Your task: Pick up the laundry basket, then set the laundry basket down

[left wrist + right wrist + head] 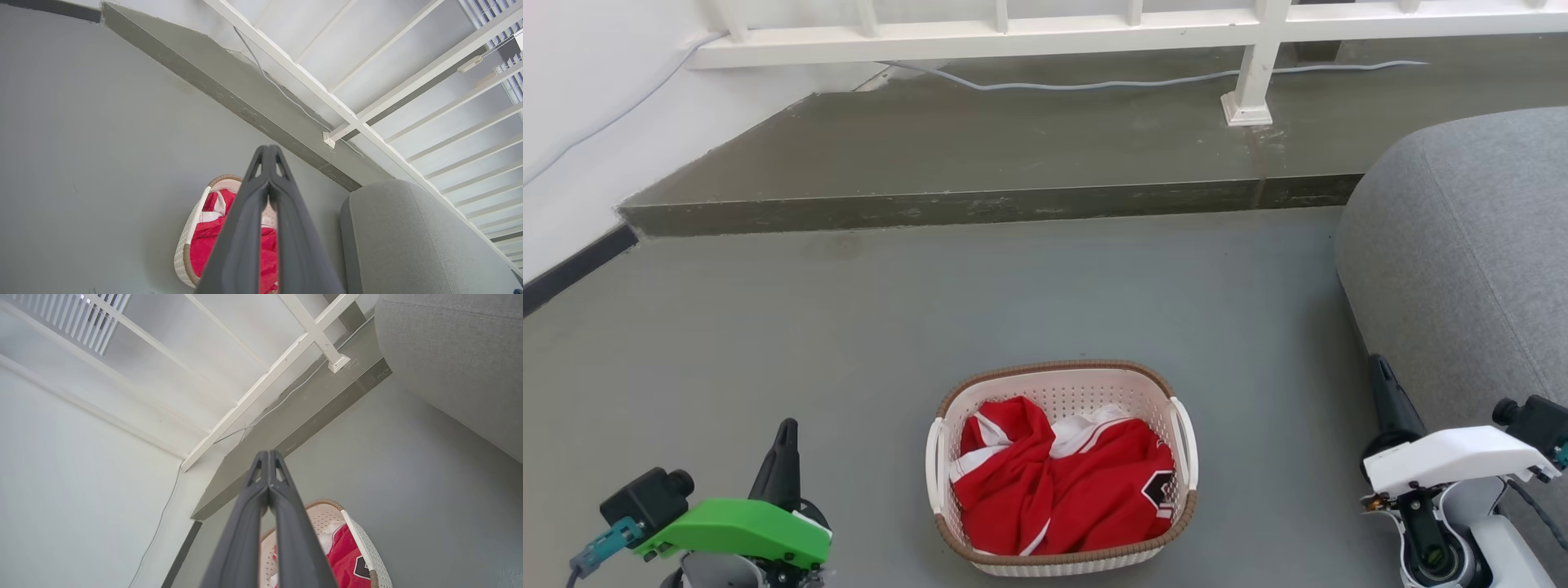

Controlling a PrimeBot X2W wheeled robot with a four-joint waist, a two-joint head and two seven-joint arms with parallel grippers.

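Head view: perforated cream laundry basket (1062,398), woven rim; left tool (786,431), right tool (1378,367) closed.

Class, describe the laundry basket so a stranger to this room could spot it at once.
Start at the grey cushioned seat on the right; on the floor to its left, before the raised step, sits the laundry basket. It alone is cream-white and perforated, brown-rimmed, holding red and white clothing.

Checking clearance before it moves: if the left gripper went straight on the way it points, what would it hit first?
Probably the raised step beyond bare floor; depth is unclear. The laundry basket lies off that line, to the right of the left gripper.
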